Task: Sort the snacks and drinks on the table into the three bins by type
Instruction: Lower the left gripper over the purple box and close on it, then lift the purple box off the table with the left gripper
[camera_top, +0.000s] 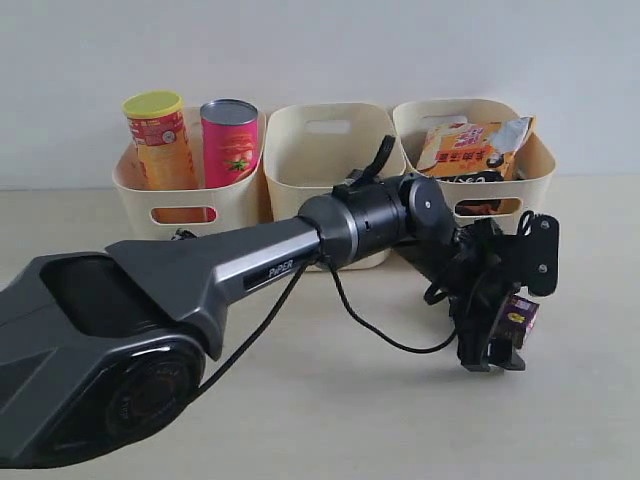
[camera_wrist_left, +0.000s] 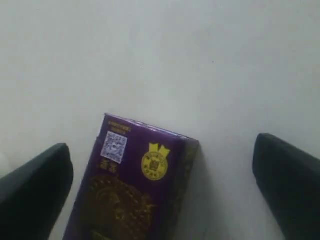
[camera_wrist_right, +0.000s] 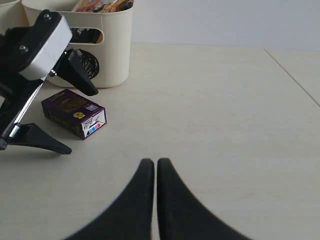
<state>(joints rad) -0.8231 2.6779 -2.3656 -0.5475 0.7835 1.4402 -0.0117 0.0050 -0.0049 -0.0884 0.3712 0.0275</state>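
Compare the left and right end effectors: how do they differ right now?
The left end effector stands wide open; the right end effector is shut, tips together. The left has the dark purple carton lying between its jaws, not gripped; the right holds nothing. Both have dark jaws but the left sits low over the table and the right is held higher.

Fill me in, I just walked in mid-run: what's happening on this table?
The robot is sorting snacks and drinks into bins. Its left gripper is open and lowered astride a dark purple carton, which lies on the table in front of the right bin; the jaws are not closed on it. The right gripper is shut and holds nothing. A yellow chip tube and a pink chip tube stand in the left bin, and an orange noodle bag sits in the right bin. Nothing shows above the rim of the middle bin.
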